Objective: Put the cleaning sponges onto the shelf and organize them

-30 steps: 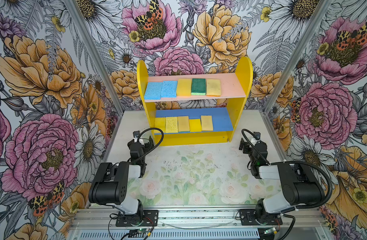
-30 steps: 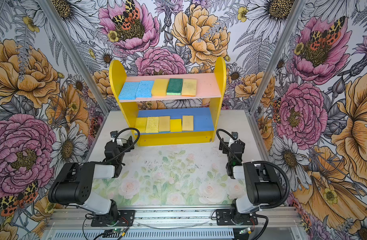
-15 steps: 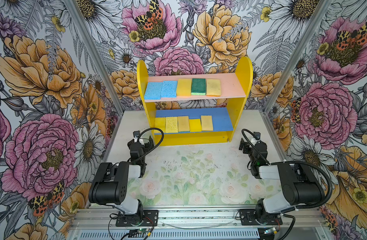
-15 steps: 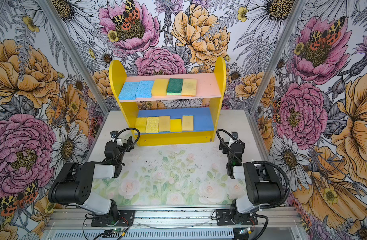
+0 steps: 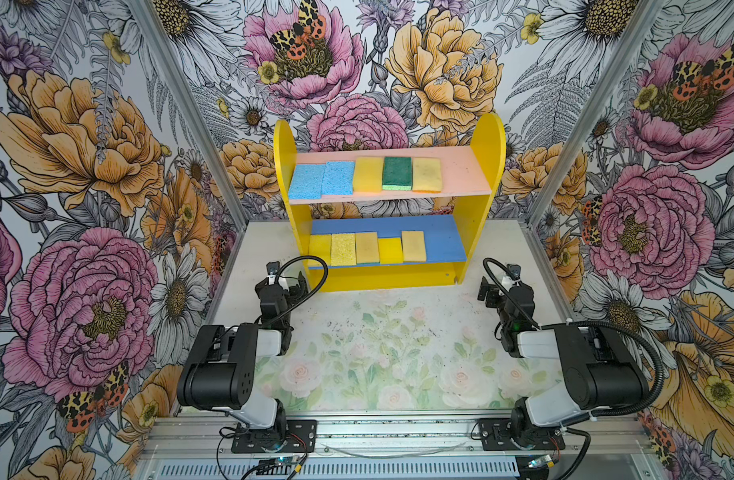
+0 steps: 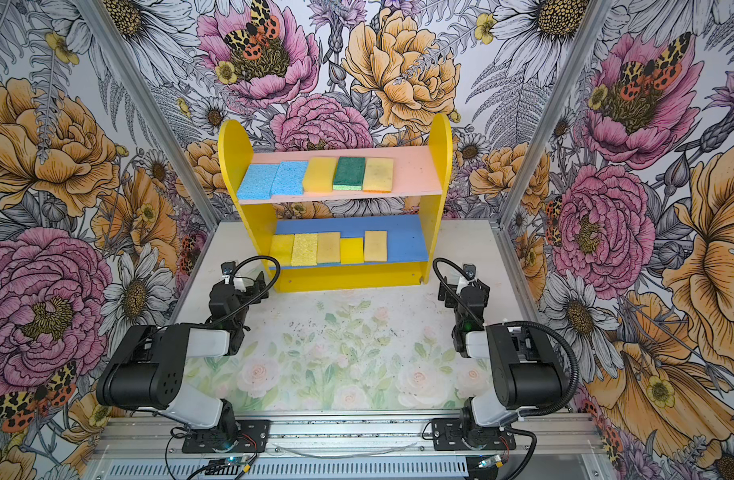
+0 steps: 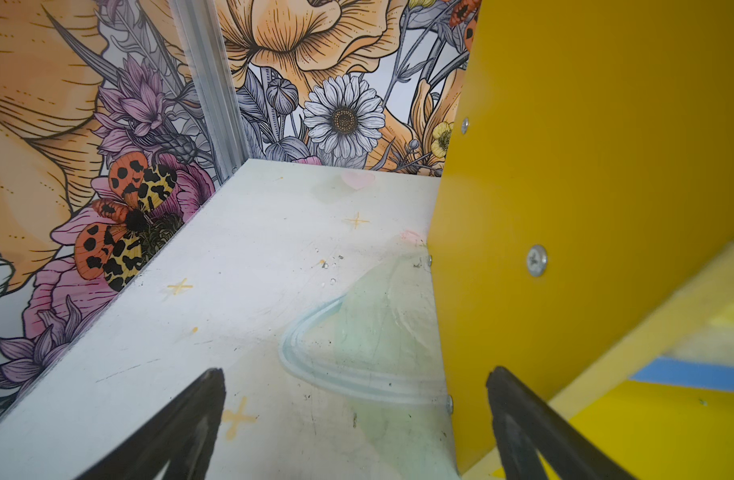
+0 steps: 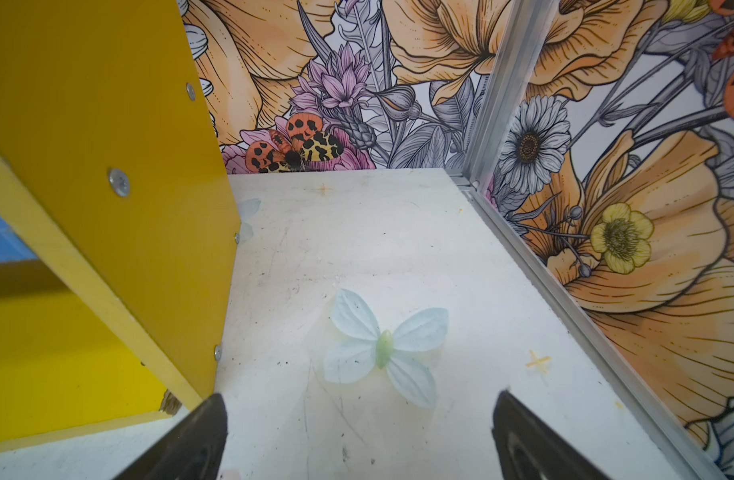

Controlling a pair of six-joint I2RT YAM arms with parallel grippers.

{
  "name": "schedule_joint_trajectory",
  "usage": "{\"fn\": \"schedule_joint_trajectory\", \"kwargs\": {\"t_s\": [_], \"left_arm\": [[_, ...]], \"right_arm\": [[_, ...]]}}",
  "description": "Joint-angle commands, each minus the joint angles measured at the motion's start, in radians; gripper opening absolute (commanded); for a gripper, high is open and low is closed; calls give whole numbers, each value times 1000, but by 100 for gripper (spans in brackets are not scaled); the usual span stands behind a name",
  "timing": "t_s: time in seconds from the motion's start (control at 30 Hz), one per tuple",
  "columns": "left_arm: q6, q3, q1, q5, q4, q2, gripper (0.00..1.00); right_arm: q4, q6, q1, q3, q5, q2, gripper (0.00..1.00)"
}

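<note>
The shelf [image 5: 488, 137] [image 6: 440, 133] stands at the back middle of the table in both top views. On its pink upper board lie two light blue sponges [image 5: 307, 181] [image 5: 338, 178], a yellow one [image 5: 368, 174], a green one [image 5: 397, 172] and a tan one [image 5: 427, 174]. Several yellow and tan sponges [image 5: 367, 248] lie in a row on the blue lower board. My left gripper [image 5: 290, 286] [image 7: 355, 374] is open and empty beside the shelf's left side panel [image 7: 585, 166]. My right gripper [image 5: 492, 291] [image 8: 357, 399] is open and empty beside the right side panel [image 8: 107, 124].
A floral mat [image 5: 398, 353] covers the table in front of the shelf. Flowered walls and aluminium posts [image 5: 565, 124] close in the sides and back. A pale printed butterfly [image 8: 384, 349] marks the bare table under the right gripper.
</note>
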Motion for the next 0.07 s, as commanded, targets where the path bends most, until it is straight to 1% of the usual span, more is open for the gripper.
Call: {"fn": "schedule_joint_trajectory", "kwargs": {"t_s": [0.0, 0.03], "left_arm": [[12, -17, -7, -8, 46, 0, 99], [12, -18, -6, -9, 48, 0, 99]], "right_arm": [[8, 9, -4, 24, 10, 10, 99], [12, 7, -3, 22, 10, 8, 99]]}}
